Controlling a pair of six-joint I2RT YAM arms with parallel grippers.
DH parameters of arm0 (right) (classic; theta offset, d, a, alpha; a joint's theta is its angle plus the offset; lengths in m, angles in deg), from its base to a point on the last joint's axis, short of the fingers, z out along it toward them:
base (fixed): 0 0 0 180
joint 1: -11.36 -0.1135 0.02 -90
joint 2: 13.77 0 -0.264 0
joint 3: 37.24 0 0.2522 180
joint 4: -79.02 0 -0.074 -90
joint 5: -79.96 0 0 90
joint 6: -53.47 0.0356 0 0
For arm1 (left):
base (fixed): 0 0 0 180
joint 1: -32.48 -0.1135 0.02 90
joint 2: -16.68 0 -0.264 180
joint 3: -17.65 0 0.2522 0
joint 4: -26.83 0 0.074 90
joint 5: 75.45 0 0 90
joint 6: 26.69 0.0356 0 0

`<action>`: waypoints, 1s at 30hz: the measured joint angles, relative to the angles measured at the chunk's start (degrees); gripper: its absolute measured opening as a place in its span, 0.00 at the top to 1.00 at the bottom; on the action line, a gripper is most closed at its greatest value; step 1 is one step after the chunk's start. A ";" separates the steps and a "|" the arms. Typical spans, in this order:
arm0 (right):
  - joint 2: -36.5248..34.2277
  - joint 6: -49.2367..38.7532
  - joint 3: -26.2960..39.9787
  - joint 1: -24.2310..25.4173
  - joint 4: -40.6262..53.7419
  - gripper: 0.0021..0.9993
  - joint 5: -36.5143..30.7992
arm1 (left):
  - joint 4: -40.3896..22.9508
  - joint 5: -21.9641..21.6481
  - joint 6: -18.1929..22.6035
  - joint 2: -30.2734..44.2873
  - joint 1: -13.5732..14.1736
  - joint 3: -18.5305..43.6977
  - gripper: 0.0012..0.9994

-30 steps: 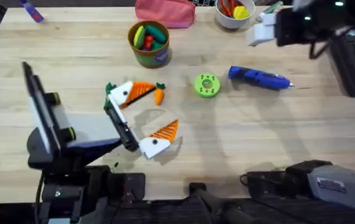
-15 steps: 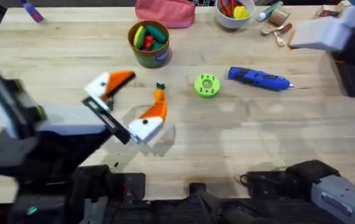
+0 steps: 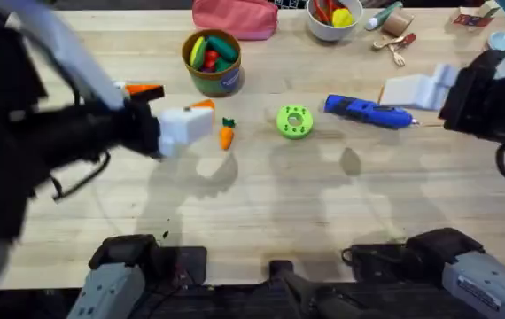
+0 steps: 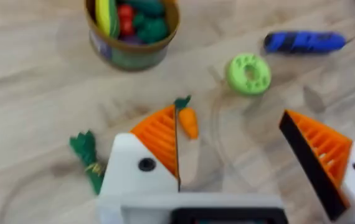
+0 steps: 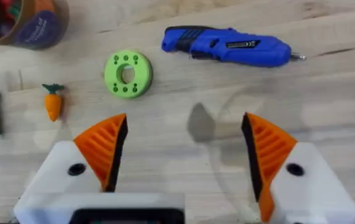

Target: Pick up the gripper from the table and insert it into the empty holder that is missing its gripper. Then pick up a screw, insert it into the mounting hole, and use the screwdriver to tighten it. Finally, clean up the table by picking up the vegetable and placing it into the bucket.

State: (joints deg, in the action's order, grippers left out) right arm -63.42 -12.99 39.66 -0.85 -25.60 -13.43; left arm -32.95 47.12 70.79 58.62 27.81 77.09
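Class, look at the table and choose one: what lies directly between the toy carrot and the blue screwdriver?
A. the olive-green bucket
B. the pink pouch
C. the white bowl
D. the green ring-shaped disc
D: in the overhead view the green disc sits on the table between the carrot and the screwdriver; the bucket stands farther back, toward the table's far edge.

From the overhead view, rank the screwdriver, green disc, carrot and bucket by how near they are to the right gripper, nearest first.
1. screwdriver, just beside the right gripper, toward the table's middle.
2. green disc, mid-table.
3. carrot, left of the disc.
4. bucket, far-left, toward the back.
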 joint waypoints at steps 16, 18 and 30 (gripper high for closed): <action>-2.10 -1.39 -0.05 0.00 -1.60 0.01 0.03 | -5.53 -20.56 -6.02 25.59 12.95 14.64 0.01; -2.12 -1.48 -0.05 0.00 -1.61 0.01 0.03 | -6.83 -26.62 -9.30 28.24 18.87 17.22 0.01; -2.10 -1.50 -0.05 0.00 -1.59 0.01 0.03 | -9.95 -35.12 -28.95 44.39 32.01 19.31 0.01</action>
State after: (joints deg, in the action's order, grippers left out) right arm -65.53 -14.49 39.61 -0.85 -27.19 -13.40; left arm -42.90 12.00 41.84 103.01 59.83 96.40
